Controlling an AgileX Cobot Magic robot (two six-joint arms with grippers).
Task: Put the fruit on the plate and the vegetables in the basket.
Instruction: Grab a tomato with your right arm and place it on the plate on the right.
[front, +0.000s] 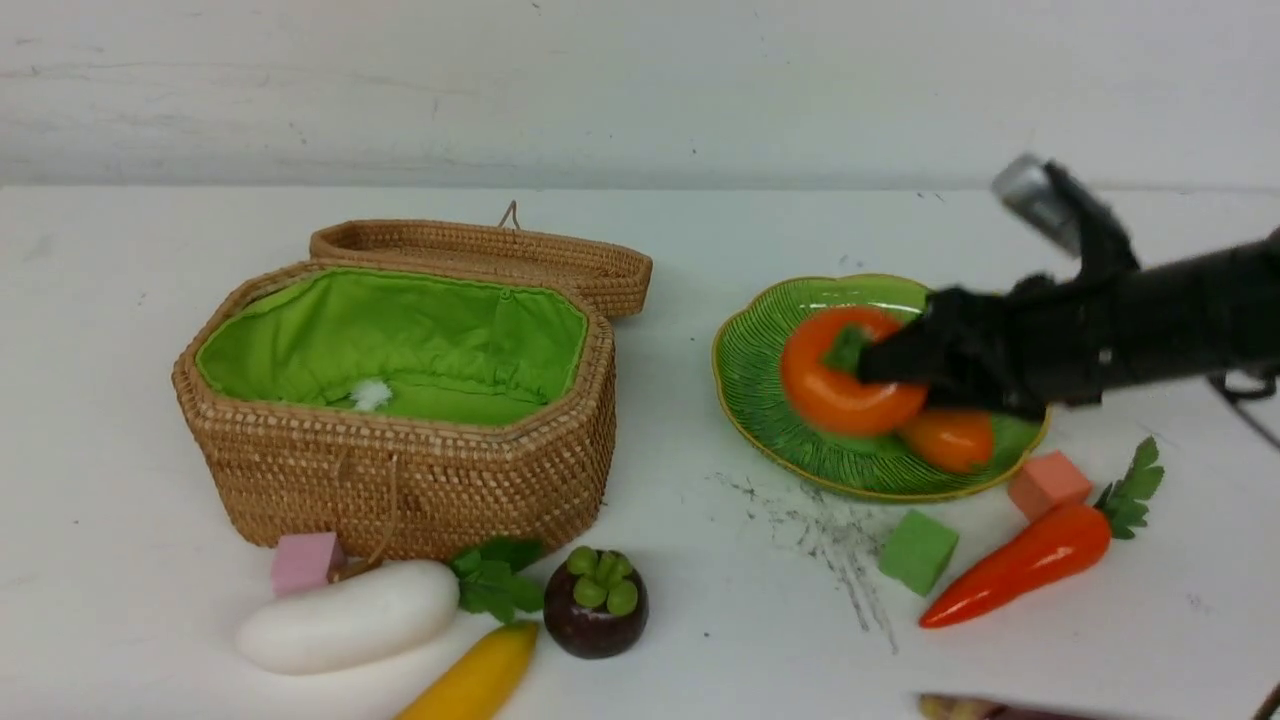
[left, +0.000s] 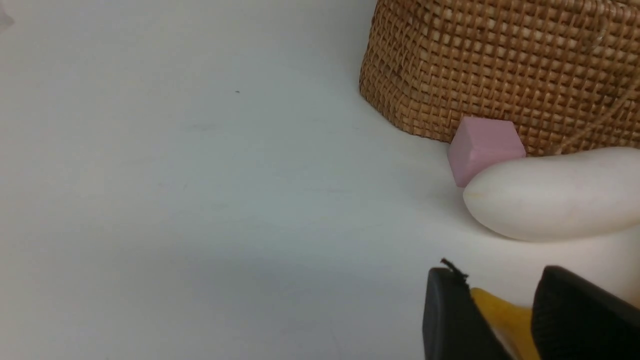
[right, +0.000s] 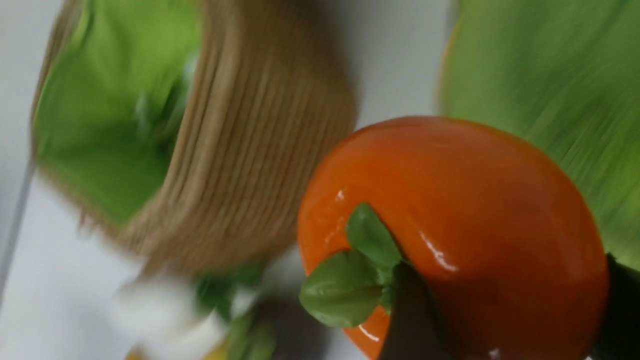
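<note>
My right gripper (front: 890, 365) is shut on the round orange persimmon (front: 830, 385), holding it over the green plate (front: 770, 390); its dark fingers press both sides of the persimmon (right: 450, 190). An orange-yellow mango (front: 950, 438) lies on the plate. The carrot (front: 1030, 560) lies on the table to the plate's front right. The white radish (front: 350, 617), the yellow banana (front: 480, 675) and the dark mangosteen (front: 595, 605) lie in front of the open wicker basket (front: 420, 480). My left gripper (left: 500, 287) is out of the front view; its fingers hang part open above the banana (left: 502, 312) beside the radish (left: 555, 195).
A pink cube (front: 305, 562) rests against the basket's front wall. A green cube (front: 918, 552) and a salmon cube (front: 1048, 484) sit between the plate and the carrot. The basket's lid (front: 480, 250) lies open behind it. Dark scuff marks (front: 830, 540) streak the table.
</note>
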